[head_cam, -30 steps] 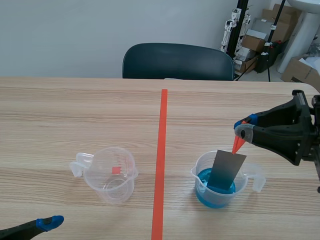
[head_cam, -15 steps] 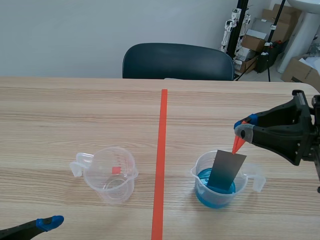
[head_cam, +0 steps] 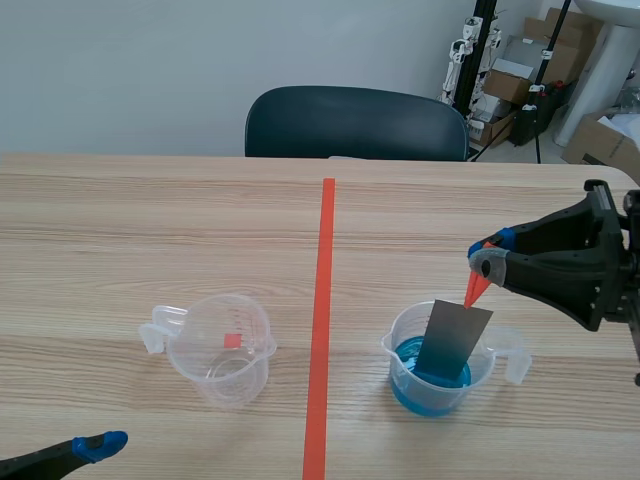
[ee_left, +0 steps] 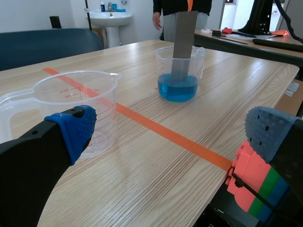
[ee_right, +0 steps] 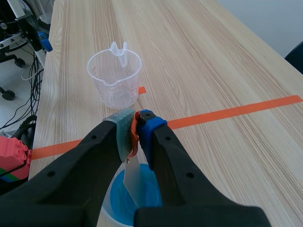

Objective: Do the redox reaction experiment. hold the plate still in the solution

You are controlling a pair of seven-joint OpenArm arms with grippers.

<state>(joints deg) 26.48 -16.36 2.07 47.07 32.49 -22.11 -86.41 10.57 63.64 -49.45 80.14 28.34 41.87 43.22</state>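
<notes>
My right gripper (head_cam: 485,258) is closed tight on the orange tab (head_cam: 473,290) fixed to the middle of the grey plate's top edge, pads nearly meeting with only the tab between them. The plate hangs from the tab into the beaker (head_cam: 392,350), at about 4 o'clock from the table's middle. Its lower edge is dipped in the blue solution (head_cam: 408,356) and its top leans toward 1 o'clock, where my fingers are. As I judge it, the job here is to do nothing well. That means constant pinch pressure and a locked wrist, with the plate neither rising nor twisting. Its bottom should stay wet, off the beaker wall if possible, so it cannot tip the beaker or slop liquid. My left gripper (ee_left: 170,135) is wide open and holds nothing, low at 7 o'clock. It is near the empty beaker (head_cam: 222,350) and should stay clear of it.
</notes>
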